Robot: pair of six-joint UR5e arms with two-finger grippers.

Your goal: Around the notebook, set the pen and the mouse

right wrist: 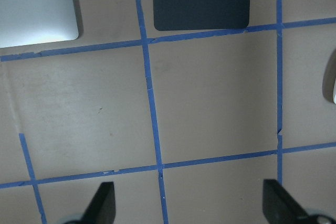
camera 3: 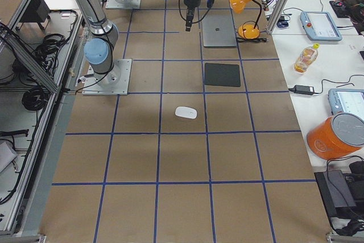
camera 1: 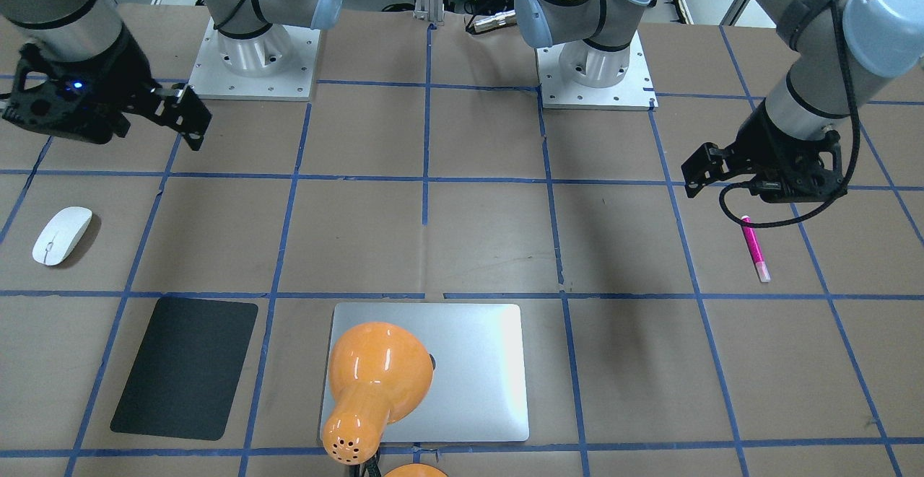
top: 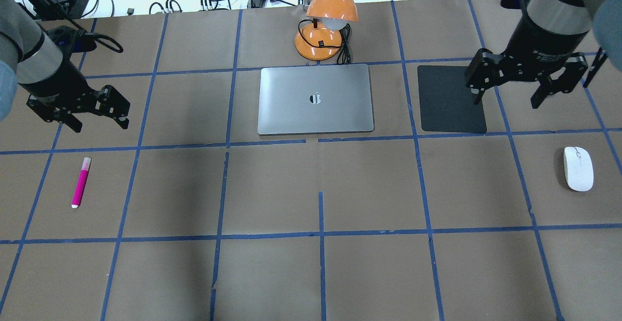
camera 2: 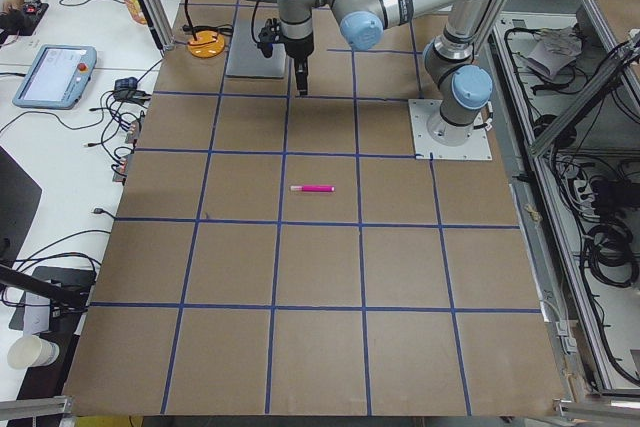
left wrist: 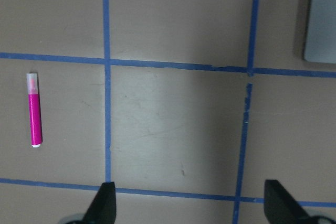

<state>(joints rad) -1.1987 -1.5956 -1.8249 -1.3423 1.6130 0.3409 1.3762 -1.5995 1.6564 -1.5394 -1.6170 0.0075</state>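
The left gripper (top: pixel 100 123) hangs pointing down, its jaws spread wide and holding nothing. The right gripper (top: pixel 507 101) hangs the same way, jaws wide apart and empty. Each arm reaches out to its own side, well apart from the other.

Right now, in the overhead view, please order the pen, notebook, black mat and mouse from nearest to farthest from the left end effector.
From the left end effector:
1. pen, close by, far left.
2. notebook, centre.
3. black mat, right of notebook.
4. mouse, far right.
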